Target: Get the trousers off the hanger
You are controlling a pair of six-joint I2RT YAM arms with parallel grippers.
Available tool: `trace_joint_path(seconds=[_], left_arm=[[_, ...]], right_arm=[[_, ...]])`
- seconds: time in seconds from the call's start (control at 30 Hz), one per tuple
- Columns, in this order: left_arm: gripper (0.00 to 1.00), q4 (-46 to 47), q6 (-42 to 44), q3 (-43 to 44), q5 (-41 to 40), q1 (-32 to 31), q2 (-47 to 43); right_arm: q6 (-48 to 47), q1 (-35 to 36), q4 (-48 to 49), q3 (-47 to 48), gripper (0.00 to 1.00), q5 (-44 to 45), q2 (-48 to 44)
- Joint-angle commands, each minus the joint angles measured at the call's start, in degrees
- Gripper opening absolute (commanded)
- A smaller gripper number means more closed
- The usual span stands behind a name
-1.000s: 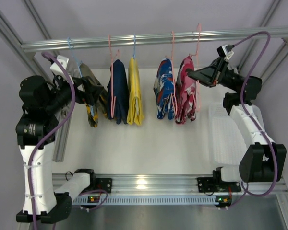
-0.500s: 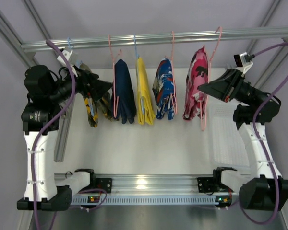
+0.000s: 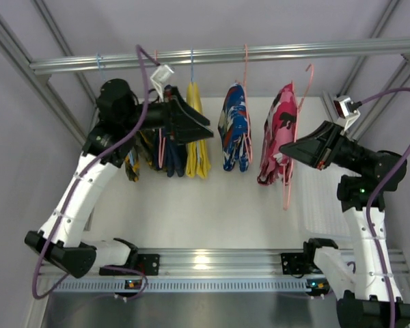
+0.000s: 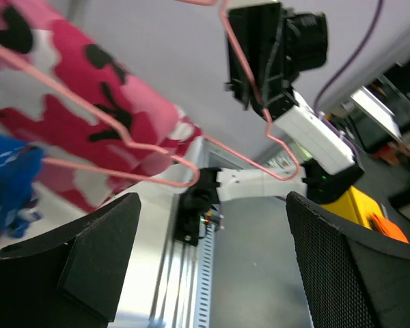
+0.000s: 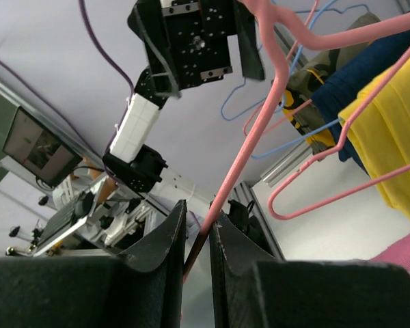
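The red-pink trousers (image 3: 279,130) hang on a pink hanger (image 3: 285,195) whose hook sits just off the rail (image 3: 123,60). My right gripper (image 3: 287,150) is shut on that hanger's wire (image 5: 227,184). The blue trousers (image 3: 234,128) hang on another pink hanger on the rail, left of the red-pink pair. My left gripper (image 3: 203,128) is open and empty, in front of the yellow garment (image 3: 197,130) and pointing right. In the left wrist view its fingers (image 4: 89,260) stand wide apart, facing the red-pink trousers (image 4: 89,89) and a corner of the blue pair (image 4: 7,178).
A navy garment (image 3: 172,147) and an olive patterned one (image 3: 133,160) hang at the left of the rail behind my left arm. A white tray (image 3: 321,198) lies on the table at the right. Frame posts run along both sides.
My right gripper has pulled the pink hanger with the red-pink trousers off the rail. My left arm has swung right from the far-left garment towards the yellow one.
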Motion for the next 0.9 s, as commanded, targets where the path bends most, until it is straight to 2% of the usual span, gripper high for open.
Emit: trace_joint_path(seconds=[0.0,0.1,0.13,0.27,0.43,0.7,0.87], left_arm=[[0.92,9.69,-5.35,3.05,-0.29,-7.93,3.58],[0.91,15.03,-9.47,4.64,-0.47,-11.71,7.81],[0.91,19.67,-10.79,4.99,-0.64,-12.43,8.61],[0.9,21.55,-11.24,8.33,-4.42,-16.29,13.35],[0.89,24.28,-11.77,13.33,-5.21,-21.3,19.86],[0.84,27.62,-16.78,15.37,-10.31,-24.65,26.54],[0.8,34.72,-22.66,14.58,-8.74,-26.32,29.01]], right_arm=[[-13.16,-0.36,-4.11,2.44,0.0,2.78,-3.55],[-17.81,-0.36,-11.47,3.32,0.0,3.13,-5.21],[-20.96,-0.36,-13.68,3.67,0.0,3.4,-6.18],[-24.76,-0.36,-20.46,4.38,0.0,4.1,-7.85],[-29.59,-0.36,-27.05,4.73,0.0,5.68,-9.96],[-31.62,-0.36,-28.91,5.35,0.0,6.04,-10.93],[-32.15,-0.36,-29.44,4.91,0.0,6.03,-11.2]])
